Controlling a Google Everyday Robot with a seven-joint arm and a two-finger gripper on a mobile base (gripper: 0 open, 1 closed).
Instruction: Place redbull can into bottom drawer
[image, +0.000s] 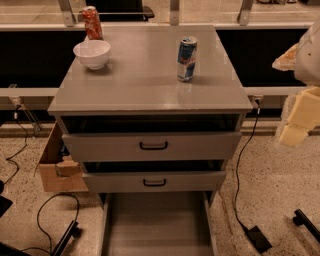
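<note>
The redbull can (186, 58), slim, blue and silver, stands upright on the grey cabinet top (145, 85), right of centre. The bottom drawer (157, 225) is pulled out towards me below the two upper drawers, and its flat grey floor is bare. My gripper (296, 127) is a cream-coloured shape at the right edge of the view. It hangs beside the cabinet's right front corner, well to the right of the can and higher than it, and it holds nothing that I can see.
A white bowl (92, 53) and an orange-red soda can (92, 23) stand at the cabinet top's back left. The two upper drawers with black handles (153, 145) are slightly open. A cardboard box (57, 167) sits left of the cabinet, and cables (240, 200) run across the floor.
</note>
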